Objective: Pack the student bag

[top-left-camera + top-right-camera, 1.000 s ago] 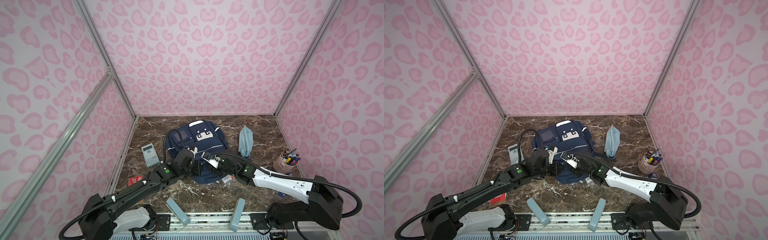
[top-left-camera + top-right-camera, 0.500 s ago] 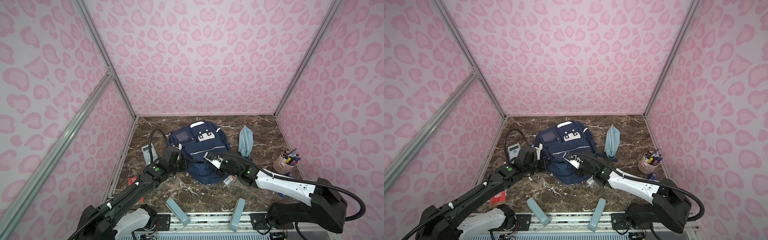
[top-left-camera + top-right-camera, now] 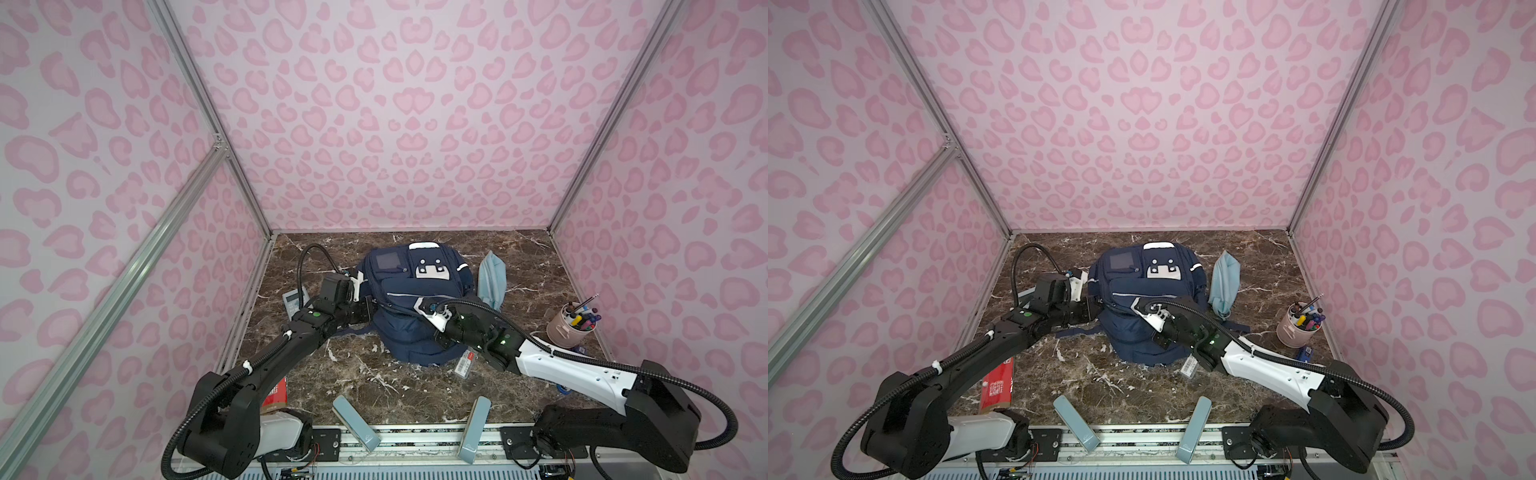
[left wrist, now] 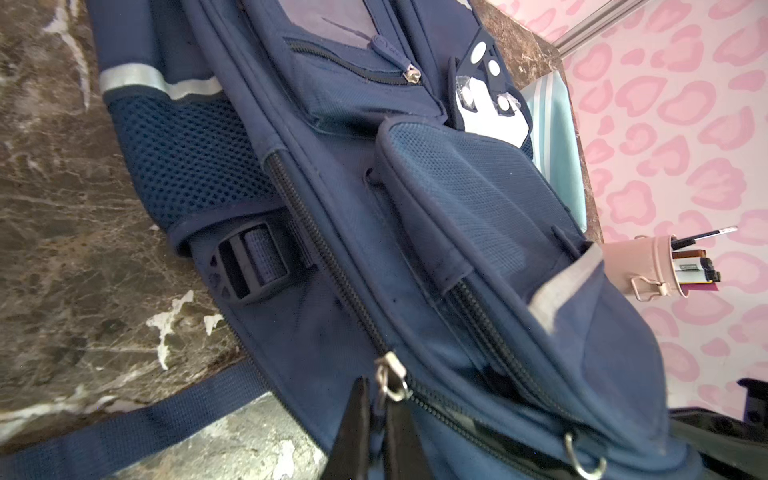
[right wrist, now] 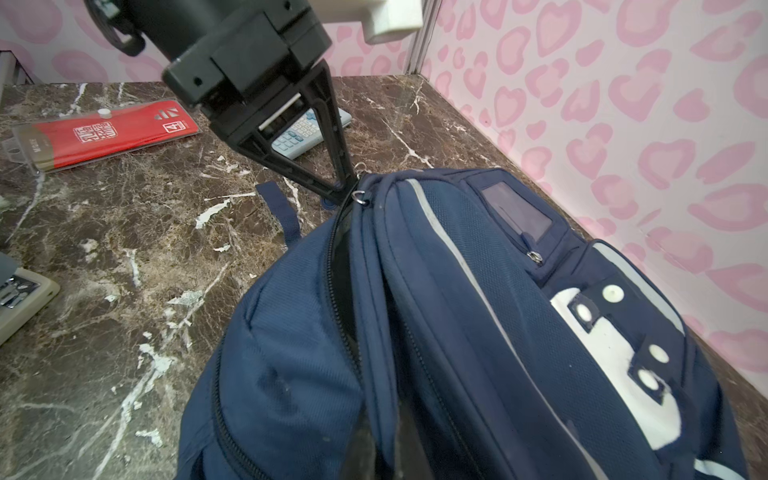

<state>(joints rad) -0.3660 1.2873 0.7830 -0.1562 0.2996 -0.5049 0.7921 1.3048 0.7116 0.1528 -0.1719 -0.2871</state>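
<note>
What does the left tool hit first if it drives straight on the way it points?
The student bag. The left tool is shut on a zipper pull at the bag's side, tips pointing into the fabric, so it would likely press straight into the bag. What lies inside is hidden.

Spread over the marble table (image 3: 374, 382): light-blue pouch (image 3: 491, 278) near the back, pink pen cup (image 3: 565, 330) far right, red packet (image 3: 998, 384) and grey calculator (image 5: 305, 131) on the left.
</note>
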